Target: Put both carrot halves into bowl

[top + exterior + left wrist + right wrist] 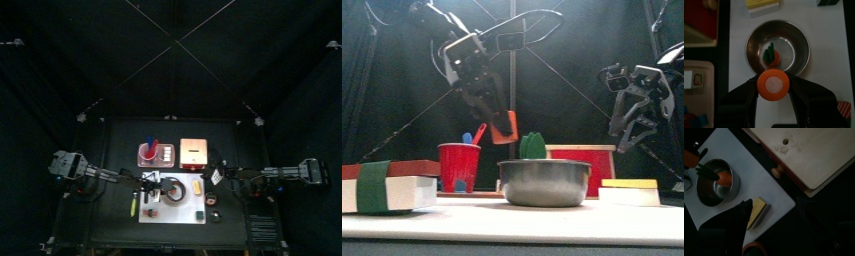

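Your left gripper (773, 86) is clamped on a carrot half (773, 84), held above the bowl (799, 36). The other half (771, 55) lies inside the bowl, green top showing. Your right gripper (627, 128) hangs beside the bowl, its jaws open

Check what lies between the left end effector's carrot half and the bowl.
Nothing: in the front view only open air separates the held carrot half from the bowl; the other half already lies inside.
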